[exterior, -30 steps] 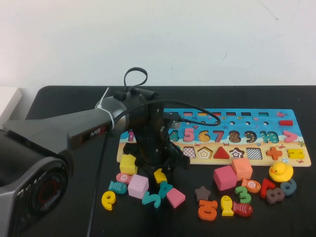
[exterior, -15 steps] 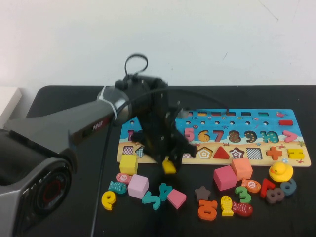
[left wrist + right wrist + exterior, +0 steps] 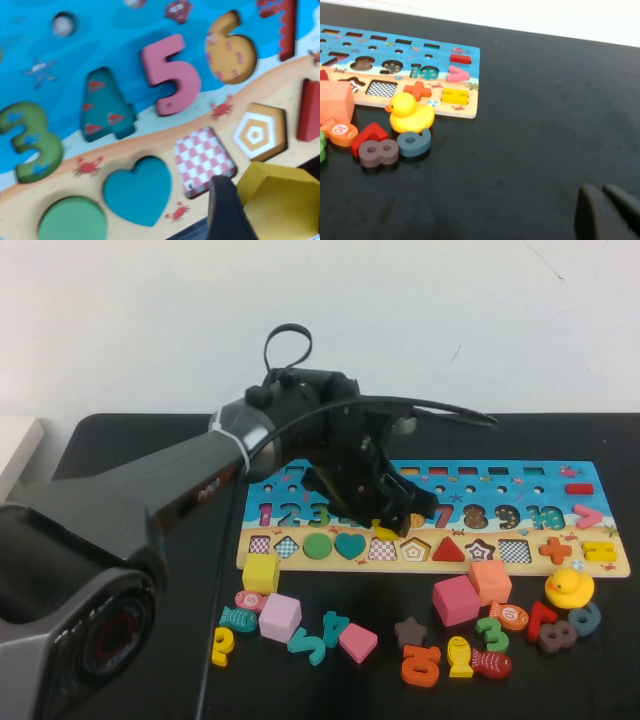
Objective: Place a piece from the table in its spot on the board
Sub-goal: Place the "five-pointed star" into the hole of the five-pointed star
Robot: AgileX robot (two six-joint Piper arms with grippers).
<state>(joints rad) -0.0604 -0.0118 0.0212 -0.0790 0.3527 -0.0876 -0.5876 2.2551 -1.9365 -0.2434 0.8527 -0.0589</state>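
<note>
My left gripper (image 3: 386, 524) hangs over the board (image 3: 520, 476) and is shut on the piece (image 3: 385, 531), a small flat yellow pentagon. In the left wrist view the piece (image 3: 280, 200) sits beside one dark finger (image 3: 227, 212), just off the board's near edge. It is next to the pentagon slot (image 3: 260, 132) and the checkered square slot (image 3: 202, 160). The slot (image 3: 415, 550) lies slightly right of the piece in the high view. My right gripper (image 3: 609, 216) hangs shut well above the bare black table (image 3: 545, 125), to the right of the board (image 3: 470, 55).
Loose pieces lie on the table (image 3: 120, 445) in front of the board: a yellow cube (image 3: 261, 572), pink cubes (image 3: 280, 617) (image 3: 456, 600), an orange cube (image 3: 490, 580), a yellow duck (image 3: 568, 587), a brown star (image 3: 410, 630), numbers and fish.
My left gripper rose from among the loose pieces with the yellow piece. It moved back and right, over the board's shape row.
</note>
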